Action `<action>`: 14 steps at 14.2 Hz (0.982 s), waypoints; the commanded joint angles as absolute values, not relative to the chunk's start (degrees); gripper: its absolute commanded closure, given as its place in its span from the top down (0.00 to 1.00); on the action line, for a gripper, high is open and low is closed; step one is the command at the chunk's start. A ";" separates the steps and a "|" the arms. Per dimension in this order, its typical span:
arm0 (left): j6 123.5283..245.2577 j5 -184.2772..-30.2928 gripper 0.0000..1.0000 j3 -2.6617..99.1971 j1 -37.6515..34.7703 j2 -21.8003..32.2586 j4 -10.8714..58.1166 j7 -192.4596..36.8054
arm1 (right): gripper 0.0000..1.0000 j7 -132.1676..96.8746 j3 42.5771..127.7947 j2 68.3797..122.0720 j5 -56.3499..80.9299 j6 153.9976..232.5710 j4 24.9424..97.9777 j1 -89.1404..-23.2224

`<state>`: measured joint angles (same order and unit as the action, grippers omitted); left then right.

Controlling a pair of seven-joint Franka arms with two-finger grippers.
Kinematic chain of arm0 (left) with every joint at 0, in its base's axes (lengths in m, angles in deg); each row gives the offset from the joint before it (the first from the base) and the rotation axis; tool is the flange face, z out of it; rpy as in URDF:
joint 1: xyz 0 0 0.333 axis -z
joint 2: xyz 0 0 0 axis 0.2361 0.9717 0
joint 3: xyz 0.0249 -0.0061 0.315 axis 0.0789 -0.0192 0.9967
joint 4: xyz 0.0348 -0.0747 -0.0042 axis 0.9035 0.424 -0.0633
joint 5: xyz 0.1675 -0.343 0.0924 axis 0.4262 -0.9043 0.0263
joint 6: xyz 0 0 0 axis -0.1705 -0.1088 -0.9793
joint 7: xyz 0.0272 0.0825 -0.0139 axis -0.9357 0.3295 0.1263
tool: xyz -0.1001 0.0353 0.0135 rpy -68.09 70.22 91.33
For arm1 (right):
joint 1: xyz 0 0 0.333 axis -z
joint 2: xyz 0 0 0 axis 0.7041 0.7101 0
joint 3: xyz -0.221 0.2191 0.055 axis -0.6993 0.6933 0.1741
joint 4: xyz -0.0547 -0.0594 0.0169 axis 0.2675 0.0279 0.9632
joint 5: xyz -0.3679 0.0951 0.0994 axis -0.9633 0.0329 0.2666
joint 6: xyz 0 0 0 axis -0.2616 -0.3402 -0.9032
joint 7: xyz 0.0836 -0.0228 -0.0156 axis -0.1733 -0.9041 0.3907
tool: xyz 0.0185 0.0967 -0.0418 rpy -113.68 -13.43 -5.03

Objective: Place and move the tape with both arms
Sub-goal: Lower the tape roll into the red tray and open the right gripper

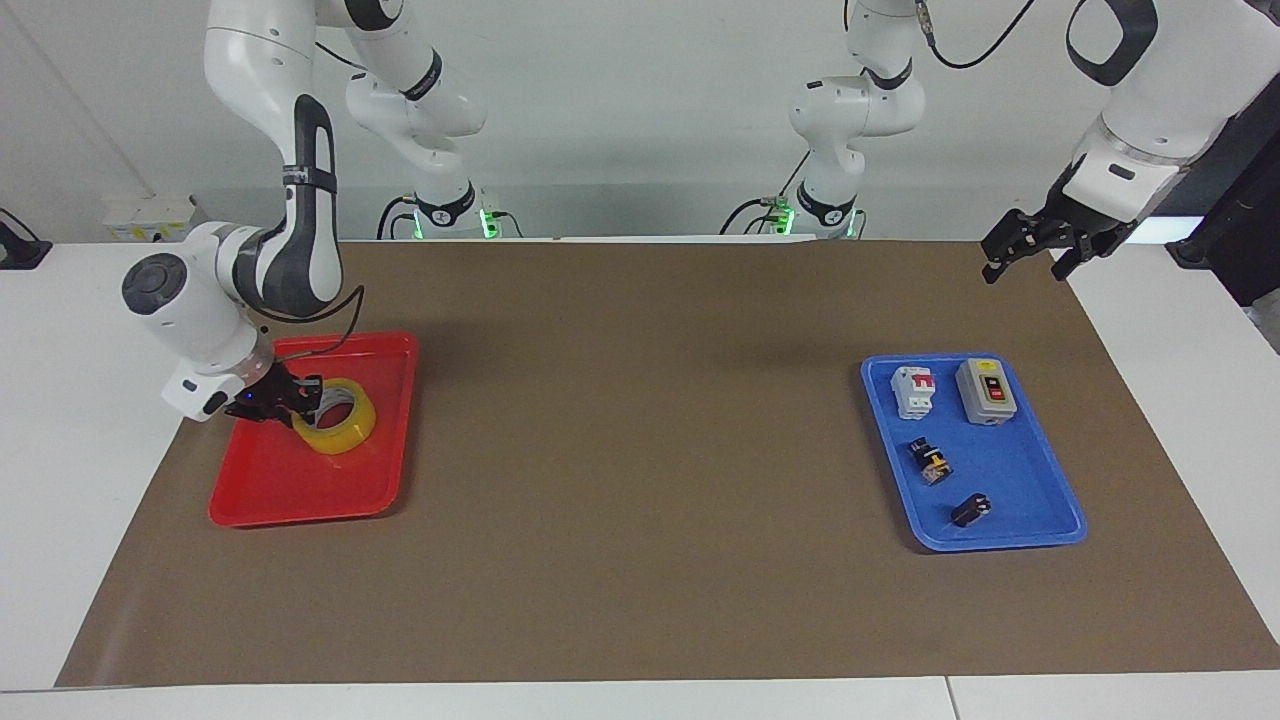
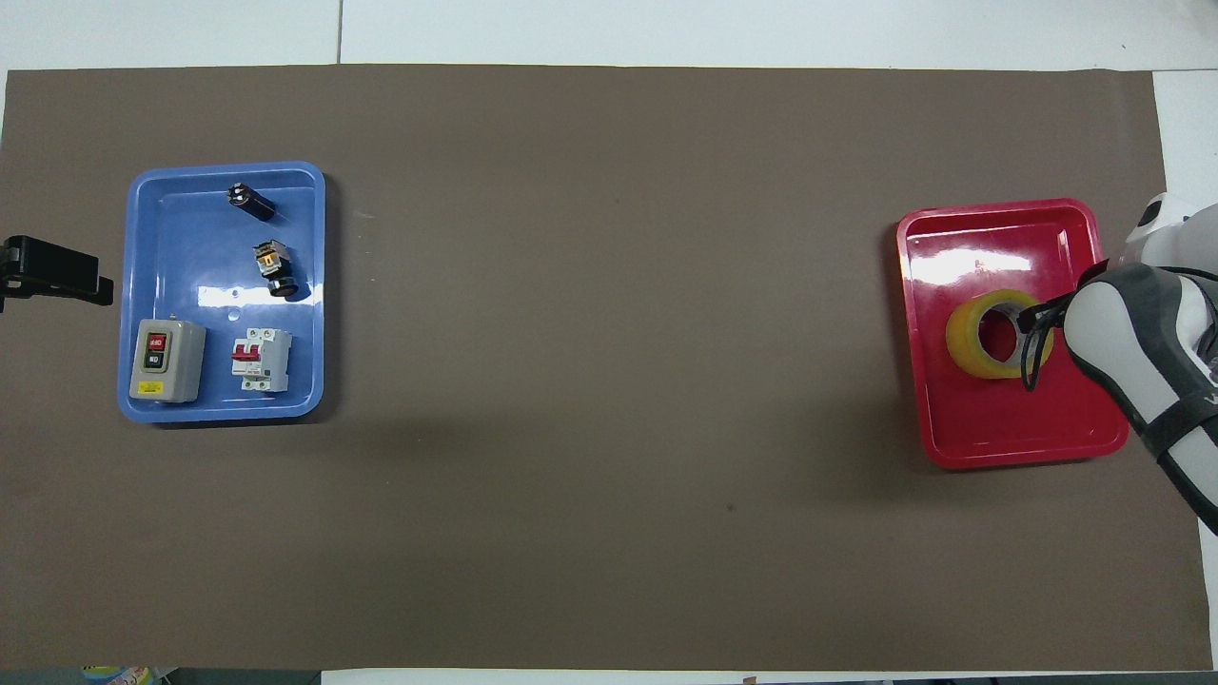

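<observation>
You are looking at a brown-covered tabletop point(image 1: 640, 560) with two trays on it. In the facing view, a red tray point(image 1: 290, 490) sits at centre left, and the tape point(image 1: 345, 432) lies in it, in the half toward the top of the frame. The right gripper point(image 1: 300, 398), at the end of the arm coming from the upper left, is at the tape's rim; you cannot tell whether its fingers grasp the roll or have let go. At the upper right of the frame, the left gripper point(image 1: 1030, 250) waits in the air above the mat's corner, fingers spread and holding nothing. A blue tray point(image 1: 1010, 540) at centre right carries a grey switch box point(image 1: 985, 391), a circuit breaker point(image 1: 912, 390) and two small dark parts.
</observation>
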<state>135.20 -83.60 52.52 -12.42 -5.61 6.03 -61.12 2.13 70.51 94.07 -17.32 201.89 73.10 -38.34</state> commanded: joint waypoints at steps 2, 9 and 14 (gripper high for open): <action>135.04 -84.08 1.00 52.53 -12.60 -6.68 6.97 -60.10 | 1.00 1.25 71.30 91.76 -17.60 195.33 67.07 -38.25; 135.04 -84.08 1.00 52.53 -12.60 -6.68 6.97 -60.19 | 1.00 -21.39 72.09 85.88 -16.89 172.21 54.12 -42.47; 135.04 -84.08 1.00 52.53 -12.60 -6.68 6.97 -60.19 | 1.00 -21.52 74.12 79.28 -17.34 167.18 53.86 -42.03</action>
